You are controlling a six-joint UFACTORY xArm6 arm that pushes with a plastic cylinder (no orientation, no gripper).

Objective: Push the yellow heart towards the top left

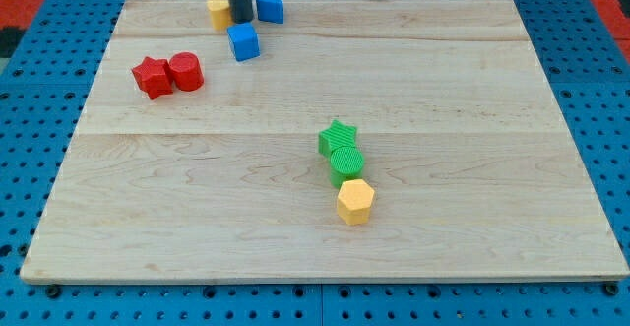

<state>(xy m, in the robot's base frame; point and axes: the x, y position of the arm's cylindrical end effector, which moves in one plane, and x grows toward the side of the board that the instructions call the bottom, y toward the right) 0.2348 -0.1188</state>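
my tip [239, 21] just right of yellow heart [218, 12] | heart's right edge hidden

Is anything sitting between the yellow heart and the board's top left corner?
Nothing visible. The yellow heart already lies near the view's top edge with bare board to its left. My tip sits at its right side, and the blue blocks are on that side too.

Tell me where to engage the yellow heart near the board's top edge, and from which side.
I have only a rod, so this is a push rather than a grip. I would press the yellow heart on its lower-right side, coming from the view's bottom right. My tip stands at its right edge, hiding part of it, so dropping slightly lower first should help. The blue block below crowds that approach.
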